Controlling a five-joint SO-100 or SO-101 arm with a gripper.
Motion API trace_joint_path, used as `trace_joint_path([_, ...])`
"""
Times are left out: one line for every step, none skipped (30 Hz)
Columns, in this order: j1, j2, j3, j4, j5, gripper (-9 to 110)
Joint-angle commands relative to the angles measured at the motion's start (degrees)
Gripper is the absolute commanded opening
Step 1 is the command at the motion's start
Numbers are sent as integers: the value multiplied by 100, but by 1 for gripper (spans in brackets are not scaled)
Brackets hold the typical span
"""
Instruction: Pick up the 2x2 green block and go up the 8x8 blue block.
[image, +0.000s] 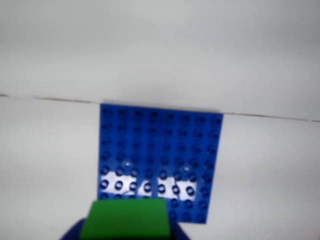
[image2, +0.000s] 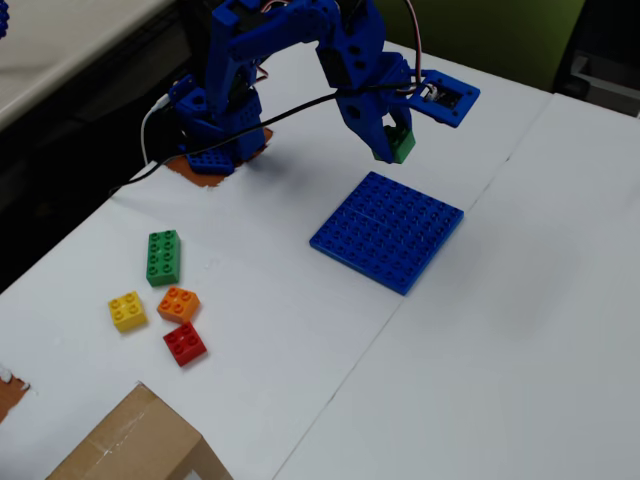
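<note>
Wrist view: the small green block (image: 127, 218) fills the bottom edge, clamped between the jaws (image: 127, 227), whose blue tips show on either side of it. Beyond it lies the large blue plate (image: 159, 160), flat on the white table (image: 50, 160), its far edge along a seam in the table surface. The block is held near the plate's closest edge, which suggests the arm is lining up to bring it over the studs.

Fixed view: the jaws (image2: 393, 140) grip the green block (image2: 400, 146) in the air, clear of the table and just beyond the plate's (image2: 388, 230) far corner. The plate's top is bare, so nothing blocks a placement there. Well apart, on the left of this view, sit a longer green brick (image2: 163, 257), a yellow brick (image2: 127, 311), an orange brick (image2: 178, 303) and a red brick (image2: 184, 343); a cardboard box (image2: 130, 440) lies at the bottom edge. None lies between block and plate. A black cable (image2: 250, 118) hangs under the arm, away from the plate.
</note>
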Motion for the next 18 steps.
trace_joint_path([-62,18,-132,237,-70,0])
trace_joint_path([-53,18,-132,237,-97,0])
trace_joint_path([-44,18,-123,237,-105,0])
trace_joint_path([-35,18,-123,237,-123,0])
trace_joint_path([-35,18,-114,237,-123,0])
trace_joint_path([-35,18,-114,237,-132,0])
trace_joint_path([-26,18,-114,237,-149,0])
trace_joint_path([-26,18,-114,237,-176,0])
trace_joint_path([-26,18,-105,237,-176,0])
trace_joint_path([-26,18,-105,246,-185,0])
trace_joint_path([-26,26,-88,246,-185,0])
trace_joint_path([-18,44,-70,246,-185,0])
trace_joint_path([-9,79,-18,246,-185,0])
trace_joint_path([0,132,53,246,-185,0])
trace_joint_path([0,176,114,246,-202,0])
trace_joint_path([0,185,141,246,-202,0])
trace_joint_path([0,193,141,246,-202,0])
trace_joint_path([0,193,141,246,-211,0])
